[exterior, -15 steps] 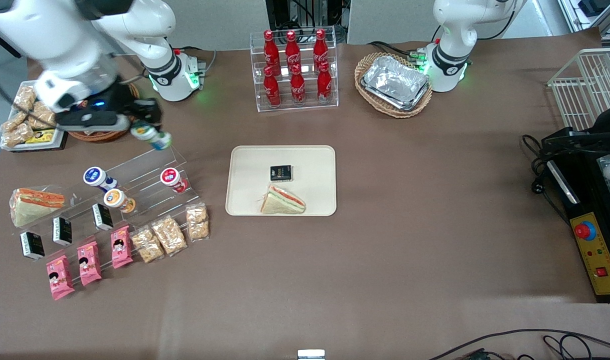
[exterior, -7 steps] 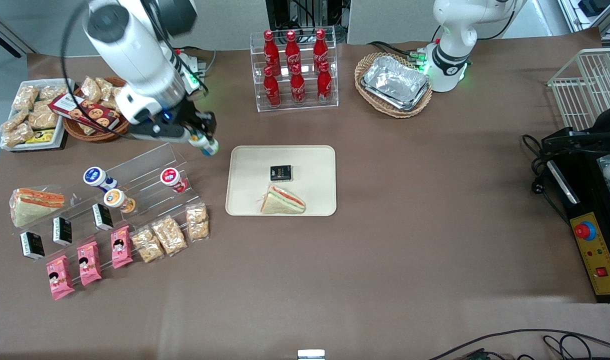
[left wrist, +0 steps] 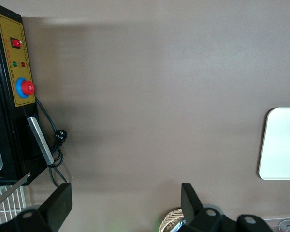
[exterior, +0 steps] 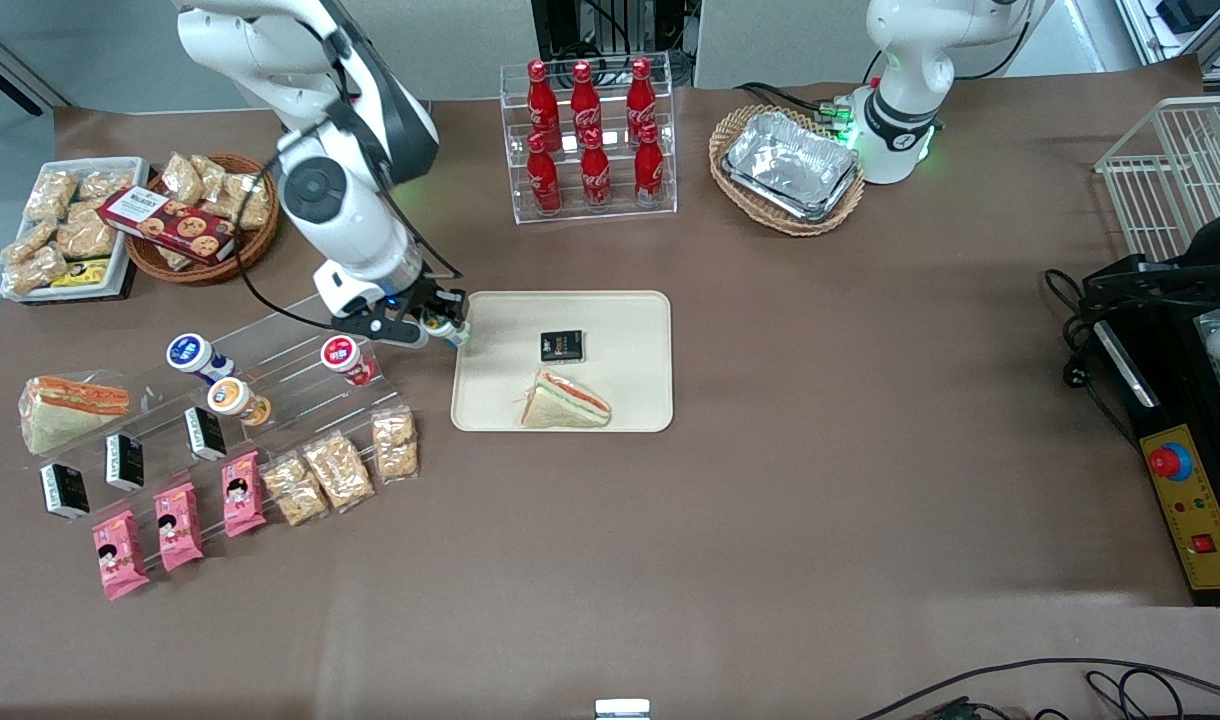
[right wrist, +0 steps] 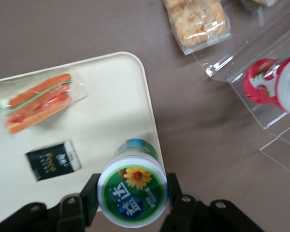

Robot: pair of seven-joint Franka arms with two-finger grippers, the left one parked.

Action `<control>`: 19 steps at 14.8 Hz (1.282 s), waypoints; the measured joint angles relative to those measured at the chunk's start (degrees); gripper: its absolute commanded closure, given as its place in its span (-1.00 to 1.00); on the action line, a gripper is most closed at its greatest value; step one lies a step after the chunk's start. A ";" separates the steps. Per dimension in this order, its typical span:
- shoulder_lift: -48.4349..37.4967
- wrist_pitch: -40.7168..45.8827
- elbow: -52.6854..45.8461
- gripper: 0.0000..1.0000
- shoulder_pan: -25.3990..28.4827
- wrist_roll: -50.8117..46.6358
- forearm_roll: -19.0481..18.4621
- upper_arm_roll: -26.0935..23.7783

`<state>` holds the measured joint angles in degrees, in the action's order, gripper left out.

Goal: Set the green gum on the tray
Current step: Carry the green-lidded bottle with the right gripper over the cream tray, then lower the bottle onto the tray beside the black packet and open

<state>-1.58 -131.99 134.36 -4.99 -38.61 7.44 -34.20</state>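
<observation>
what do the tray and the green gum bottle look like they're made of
The tray looks like matte cream plastic: even colour, moulded rounded corners. The green gum, held by the gripper at the tray's edge, seems plastic too, with a glossy printed lid.

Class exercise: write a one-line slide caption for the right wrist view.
Gripper shut on the green gum, held above the rim of the tray bearing a sandwich and a small black packet.
</observation>
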 measured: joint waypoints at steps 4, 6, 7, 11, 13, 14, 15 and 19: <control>5.75 -6.28 1.53 0.01 4.70 -14.00 -10.38 -0.15; 7.59 -8.89 1.66 0.01 5.71 -16.36 -11.21 -0.21; 8.30 -9.85 1.71 0.01 5.91 -16.68 -11.22 -0.20; 9.32 -13.23 3.92 0.01 8.29 -19.30 -11.29 -0.20; 9.22 -15.38 6.14 0.01 9.94 -21.54 -11.95 -0.23; 9.14 -15.96 7.05 0.01 10.67 -22.66 -12.41 -0.23; 9.02 -16.18 7.72 0.01 11.31 -23.72 -12.72 -0.25; 8.13 -16.47 8.95 0.00 12.41 -25.35 -12.97 -0.24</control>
<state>6.55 -148.46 143.31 7.42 -63.96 -5.53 -34.44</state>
